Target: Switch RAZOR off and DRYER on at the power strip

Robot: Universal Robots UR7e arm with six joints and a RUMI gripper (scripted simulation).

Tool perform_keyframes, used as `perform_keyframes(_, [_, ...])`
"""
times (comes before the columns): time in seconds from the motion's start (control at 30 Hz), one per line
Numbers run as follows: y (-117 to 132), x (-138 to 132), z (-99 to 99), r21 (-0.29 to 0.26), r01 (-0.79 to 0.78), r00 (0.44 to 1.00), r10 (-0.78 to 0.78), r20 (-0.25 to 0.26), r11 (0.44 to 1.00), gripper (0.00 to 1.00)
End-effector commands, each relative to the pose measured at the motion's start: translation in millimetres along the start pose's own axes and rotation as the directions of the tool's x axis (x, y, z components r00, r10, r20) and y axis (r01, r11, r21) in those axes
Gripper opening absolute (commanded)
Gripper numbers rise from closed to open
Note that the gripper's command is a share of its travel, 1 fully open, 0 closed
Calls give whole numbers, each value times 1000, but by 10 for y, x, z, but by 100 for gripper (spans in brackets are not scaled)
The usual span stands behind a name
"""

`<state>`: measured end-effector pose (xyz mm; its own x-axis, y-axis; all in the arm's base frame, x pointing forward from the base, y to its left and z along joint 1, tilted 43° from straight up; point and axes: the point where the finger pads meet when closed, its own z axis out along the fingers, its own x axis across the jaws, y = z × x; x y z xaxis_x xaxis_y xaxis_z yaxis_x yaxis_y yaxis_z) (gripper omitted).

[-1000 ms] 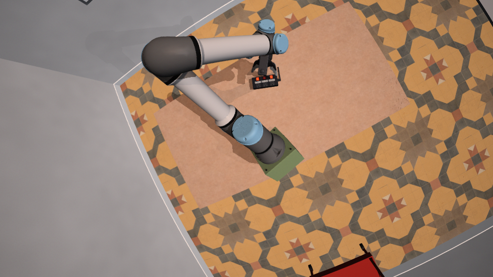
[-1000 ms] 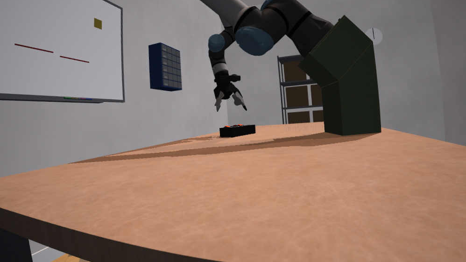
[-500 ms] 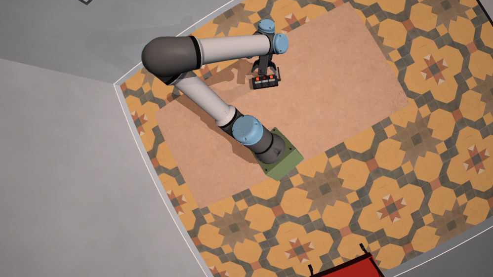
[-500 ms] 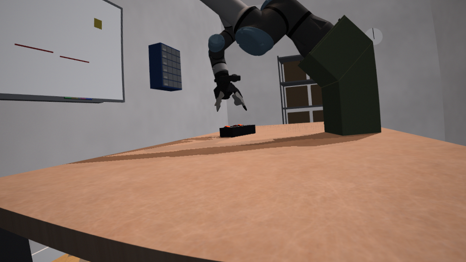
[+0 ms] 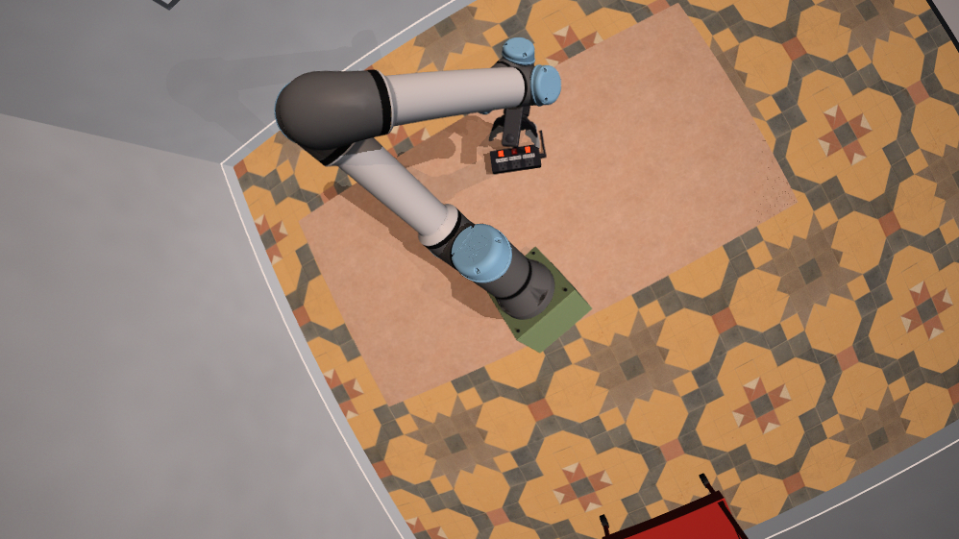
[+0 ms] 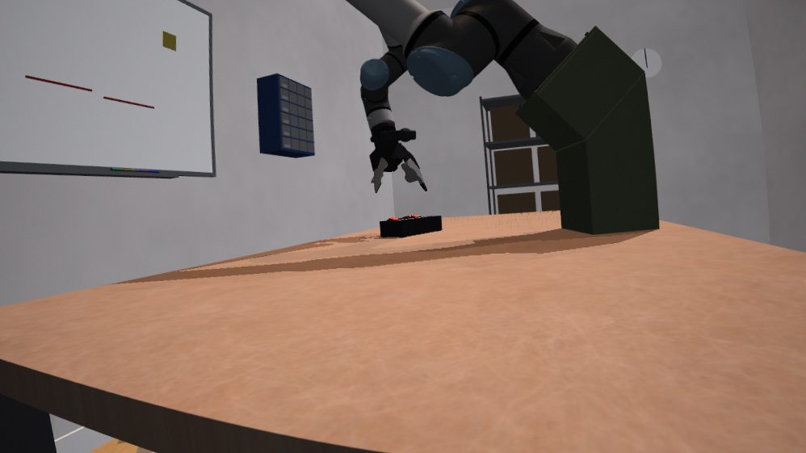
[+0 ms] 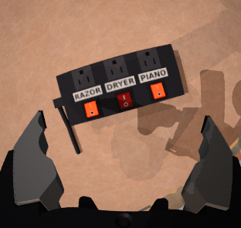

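Fingers wide apart, empty, above one power strip (image 7: 120,83) with three switches

Brown table (image 6: 416,329), black power strip (image 6: 409,225) face up, green pedestal (image 6: 618,186)

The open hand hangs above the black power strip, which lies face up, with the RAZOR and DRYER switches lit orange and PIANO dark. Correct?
One detail is off. In the wrist view the black power strip shows its RAZOR switch and PIANO switch lit orange; the DRYER switch is the dark one. The open hand above it and face-up strip are right.
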<state>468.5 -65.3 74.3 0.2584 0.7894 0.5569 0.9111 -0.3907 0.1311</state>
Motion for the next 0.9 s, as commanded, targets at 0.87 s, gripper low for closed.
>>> perform_keyframes(0.87, [-98,-17,-454,-205,396,918,-384,97,895,100])
